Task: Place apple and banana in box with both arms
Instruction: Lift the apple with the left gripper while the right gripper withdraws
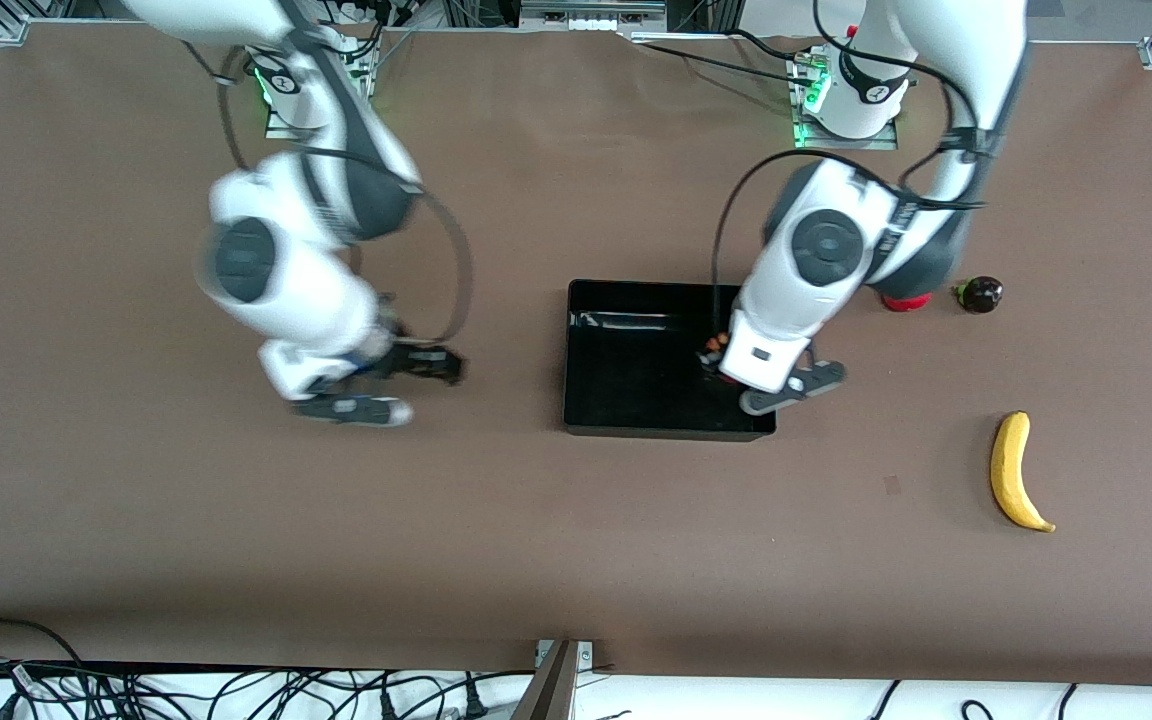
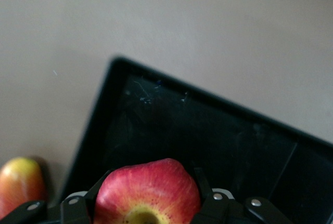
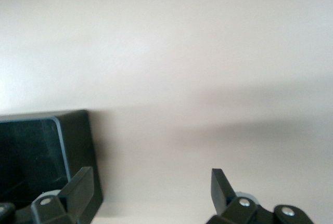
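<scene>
My left gripper [image 2: 148,203], clamping the apple [image 2: 148,193] over the box [image 1: 636,300], should lower before releasing; my right gripper [image 3: 151,187], fingers spread, moves above bare table.

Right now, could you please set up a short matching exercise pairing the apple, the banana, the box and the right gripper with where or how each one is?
Things:
1. apple
2. banana
3. box
4. right gripper

States:
A. fingers open, holding nothing, over bare table
B. lying on the table toward the left arm's end
C. clamped in the left gripper, over the box
D. sitting at mid-table, nothing visible on its floor

Pairs: 1-C, 2-B, 3-D, 4-A
</scene>
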`<state>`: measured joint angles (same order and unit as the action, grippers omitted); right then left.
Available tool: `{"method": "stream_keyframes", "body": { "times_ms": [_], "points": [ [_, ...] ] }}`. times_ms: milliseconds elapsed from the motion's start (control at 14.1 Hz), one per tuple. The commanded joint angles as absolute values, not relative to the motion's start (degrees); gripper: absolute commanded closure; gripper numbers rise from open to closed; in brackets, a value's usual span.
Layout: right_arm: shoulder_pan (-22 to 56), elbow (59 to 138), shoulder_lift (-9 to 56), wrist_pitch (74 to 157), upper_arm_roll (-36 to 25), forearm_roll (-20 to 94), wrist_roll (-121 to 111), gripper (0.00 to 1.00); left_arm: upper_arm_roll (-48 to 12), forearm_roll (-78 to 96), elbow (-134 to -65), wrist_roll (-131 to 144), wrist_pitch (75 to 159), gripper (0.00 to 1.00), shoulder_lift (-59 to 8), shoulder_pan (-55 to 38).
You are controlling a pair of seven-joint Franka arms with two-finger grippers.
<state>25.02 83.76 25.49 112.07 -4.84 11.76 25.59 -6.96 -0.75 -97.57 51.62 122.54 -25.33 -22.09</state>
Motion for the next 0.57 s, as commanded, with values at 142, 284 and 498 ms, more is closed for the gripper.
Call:
{"method": "stream_keyframes", "body": {
  "times_ms": [142, 284, 498],
  "points": [
    [23.99, 86.83, 14.44, 97.94, -12.99, 12.92, 16.72, 0.00, -6.07, 0.00, -95.80, 60.02, 122.60, 1.00, -31.27, -30.31],
    [23.91, 90.94, 8.29, 95.19, -16.07, 12.22, 14.25, 0.00, -6.06, -0.09, -93.35, 62.57, 122.70, 1.00, -35.22, -32.34],
    [23.91, 98.33, -0.33, 95.10, -17.23, 8.02, 13.45, 0.00, -5.98, -0.26, -91.06, 64.68, 123.13, 1.00, -39.63, -34.27]
  ]
}}
